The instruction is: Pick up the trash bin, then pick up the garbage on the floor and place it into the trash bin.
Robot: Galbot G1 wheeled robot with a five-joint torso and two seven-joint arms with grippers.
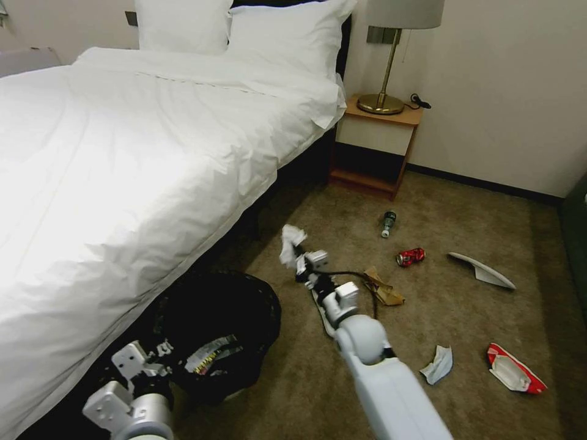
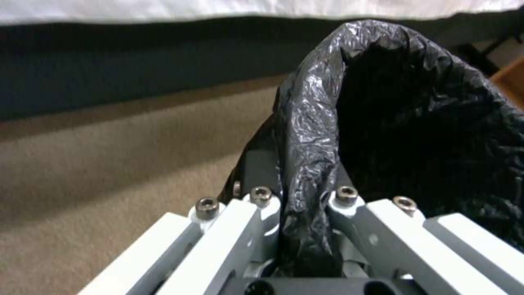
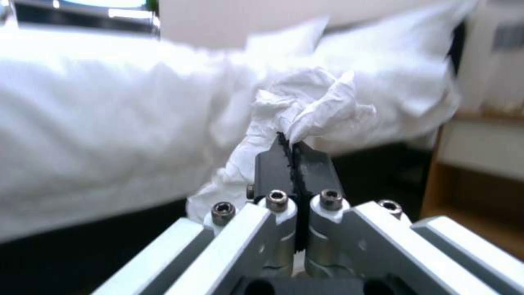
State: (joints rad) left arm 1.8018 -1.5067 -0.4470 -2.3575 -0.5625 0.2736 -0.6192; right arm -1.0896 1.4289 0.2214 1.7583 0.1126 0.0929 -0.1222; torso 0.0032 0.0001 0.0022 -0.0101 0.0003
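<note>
Beside a white-sheeted bed (image 1: 122, 159), the robot's right end effector (image 1: 298, 260) is clamped shut on a crumpled white tissue (image 1: 291, 241), holding it above the carpet (image 1: 465, 318) just off the bed's edge; the right wrist view shows the tissue (image 3: 306, 110) pinched between the dark fingertips (image 3: 273, 164) with the rest bunched above them. The left end effector (image 1: 160, 353) is closed on the rim of the trash bin (image 1: 220, 318), which sits close against the bed's near side, its black bag (image 2: 393, 119) folded over the rim and gripped between the fingers in the left wrist view. A printed wrapper (image 1: 210, 354) lies inside the bin. Farther from the bed, litter is scattered over the carpet: a small green bottle (image 1: 388, 223) near the nightstand (image 1: 379, 146), a crushed red can (image 1: 410, 257) on the robot's side of it, a brown paper scrap (image 1: 383, 287) just beside the right arm, a white slipper (image 1: 483, 270) well out from the bed, a second crumpled tissue (image 1: 438, 365) nearer the robot, and a red-and-white wrapper (image 1: 515, 370) beside that. A brass lamp (image 1: 391, 55) stands on the nightstand at the bed's head.
</note>
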